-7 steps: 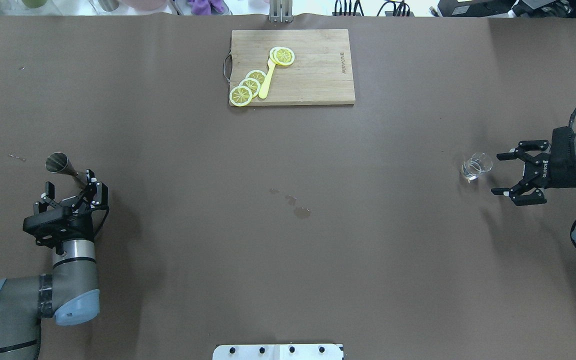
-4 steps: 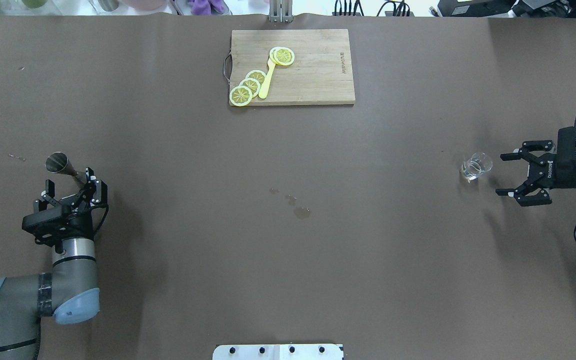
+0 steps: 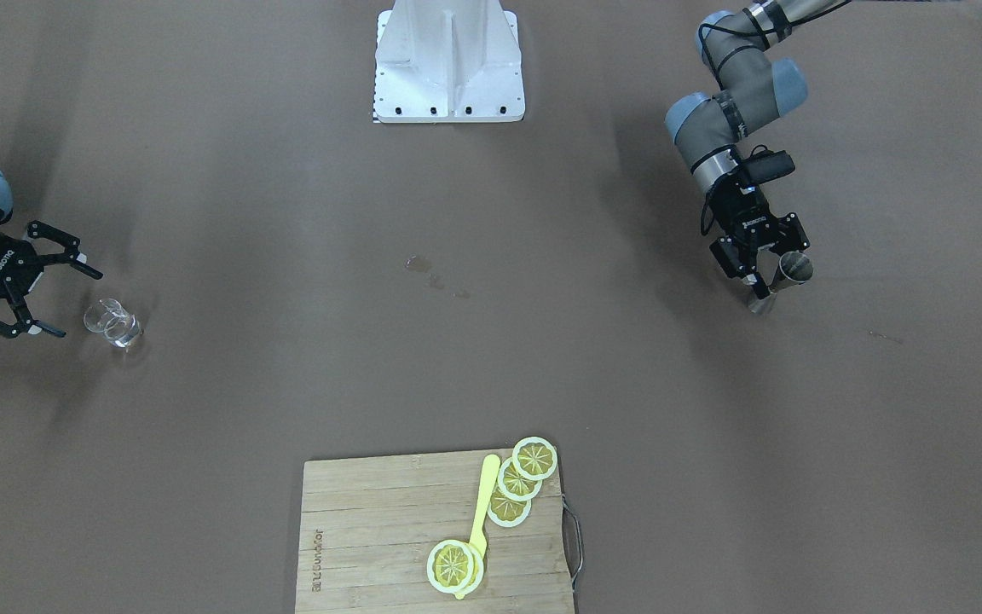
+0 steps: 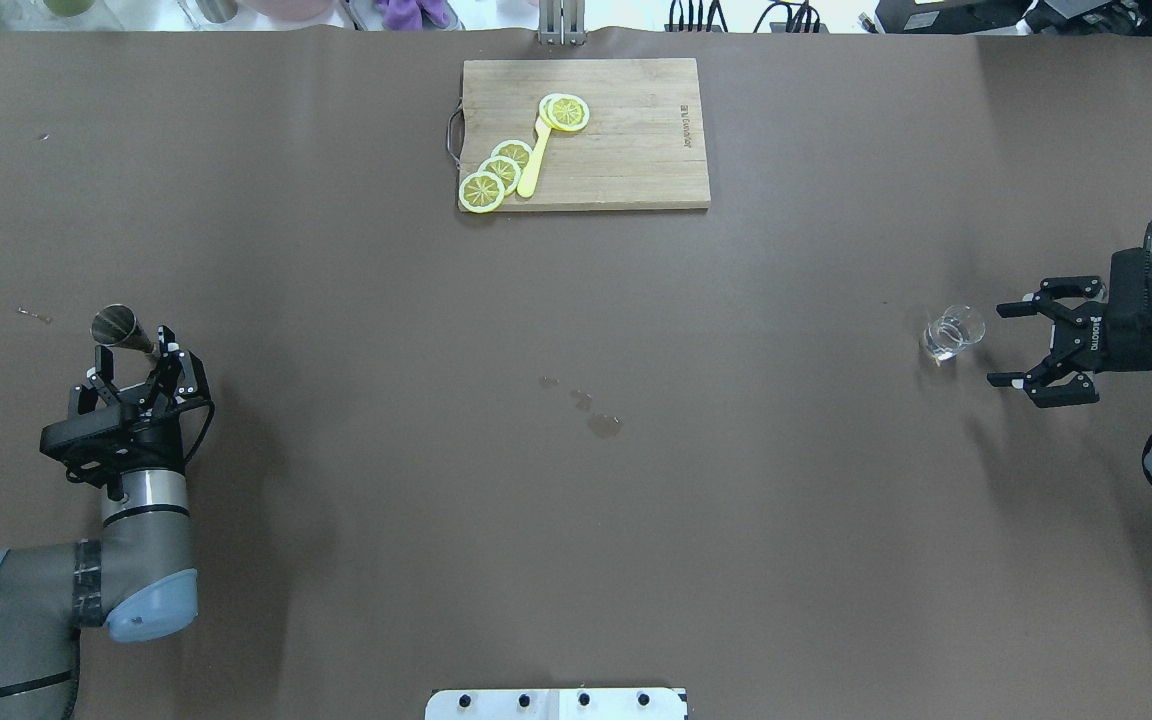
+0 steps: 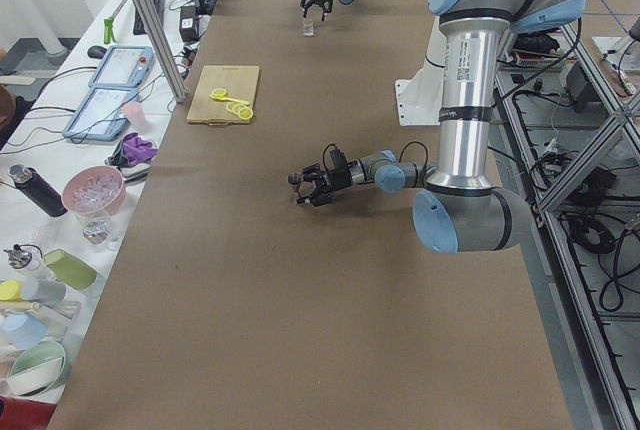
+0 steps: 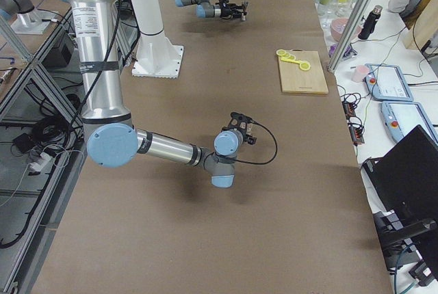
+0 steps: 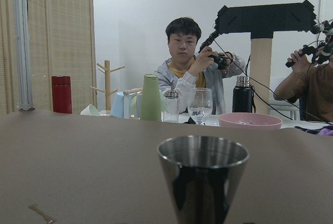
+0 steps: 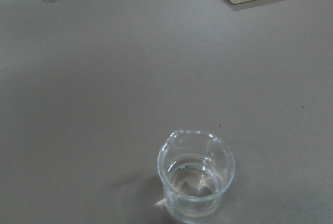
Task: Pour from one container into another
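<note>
Standing wide open, the right gripper (image 4: 997,346) lies low over the table (image 4: 576,560) with both fingers pointing at the glass cup (image 4: 952,333). The cup sits upright just ahead of the fingertips, not yet between them, at the robot's right end of the table. From the wrist camera it looks nearly in line with the gap, with a little clear liquid in the bottom. I cannot tell which way its pouring lip faces.

At the robot's left end, the left gripper (image 4: 133,358) also has its jaws apart and is gripping nothing. The steel jigger (image 4: 114,325) stands upright right in front of it, mouth up. Its lower half seems to sit in or at the gap between the fingers, though I cannot say how deep. In that wrist view the jigger's upper cone fills the middle of the picture, close.

What matters most, I reckon, is that each arm has its own vessel at hand: the right is nearer the cup, the left nearer the jigger. The two vessels are well apart, nearly the whole table between them. To my eye nothing is lifted, so both grasps and the meeting in the middle are ahead.

Between them, a few wet spots (image 4: 604,425) mark the brown cover. At the far edge a chopping board (image 4: 636,170) carries lemon slices (image 4: 568,112).
</note>
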Controlling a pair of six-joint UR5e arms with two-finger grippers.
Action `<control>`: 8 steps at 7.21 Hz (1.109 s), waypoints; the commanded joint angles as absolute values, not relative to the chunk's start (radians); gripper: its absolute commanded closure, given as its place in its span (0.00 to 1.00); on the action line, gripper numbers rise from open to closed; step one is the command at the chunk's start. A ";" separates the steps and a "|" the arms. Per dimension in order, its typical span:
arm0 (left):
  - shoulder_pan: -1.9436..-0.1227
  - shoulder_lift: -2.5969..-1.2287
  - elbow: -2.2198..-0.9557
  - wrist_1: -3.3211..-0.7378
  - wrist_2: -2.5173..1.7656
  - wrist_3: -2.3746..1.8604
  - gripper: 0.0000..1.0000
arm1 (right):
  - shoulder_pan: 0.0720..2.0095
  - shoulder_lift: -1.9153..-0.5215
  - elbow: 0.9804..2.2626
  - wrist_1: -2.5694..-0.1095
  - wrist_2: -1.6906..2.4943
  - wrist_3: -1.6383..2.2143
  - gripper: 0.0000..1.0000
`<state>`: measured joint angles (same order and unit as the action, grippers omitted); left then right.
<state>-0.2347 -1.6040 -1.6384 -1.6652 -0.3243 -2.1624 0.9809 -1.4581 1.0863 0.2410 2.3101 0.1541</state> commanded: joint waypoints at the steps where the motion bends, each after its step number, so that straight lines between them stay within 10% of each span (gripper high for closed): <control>1: -0.239 -1.605 -1.635 -1.663 -0.324 -2.158 0.25 | 0.980 -1.419 1.043 0.241 2.306 0.153 0.00; 8: -0.241 -1.624 -1.614 -1.634 -0.310 -2.157 0.40 | 0.976 -1.373 1.008 0.238 2.289 0.153 0.02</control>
